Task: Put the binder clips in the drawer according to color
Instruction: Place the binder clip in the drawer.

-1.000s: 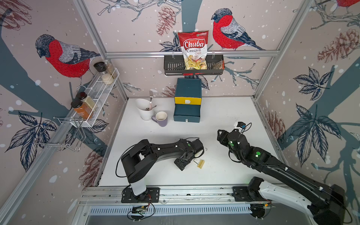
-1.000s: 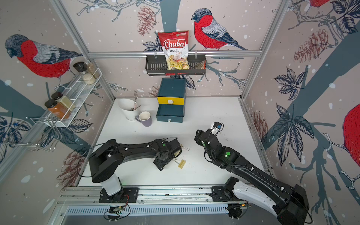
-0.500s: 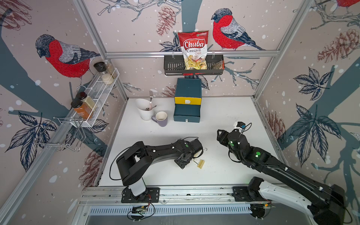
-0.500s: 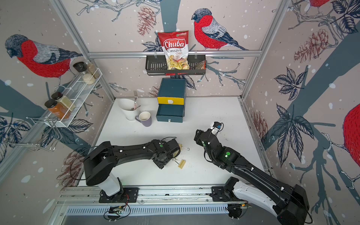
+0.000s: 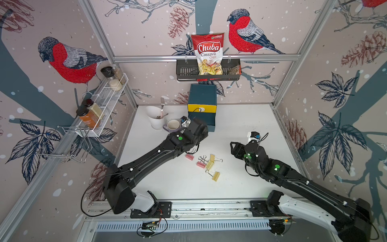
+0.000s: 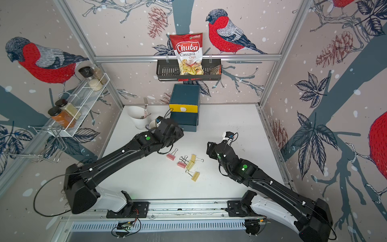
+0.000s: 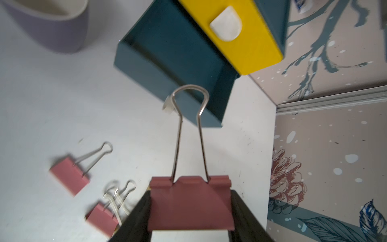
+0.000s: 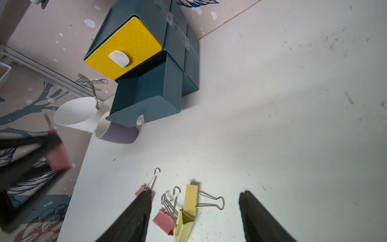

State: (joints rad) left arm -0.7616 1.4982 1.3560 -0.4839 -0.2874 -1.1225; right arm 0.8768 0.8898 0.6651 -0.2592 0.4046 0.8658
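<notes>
Binder clip (image 7: 189, 209), pink, clamped in my left pincer (image 7: 189, 197), just short of the open teal drawer (image 7: 155, 83).
Its wire handle (image 7: 189, 86) leads, long axis along my reach toward the drawer. It could catch the drawer's rim or the yellow front (image 7: 240, 42) above, though clearance is hard to judge. Right pincer (image 8: 195, 193) gapes empty over loose clips (image 8: 163, 221) on the table (image 8: 293, 125).
</notes>
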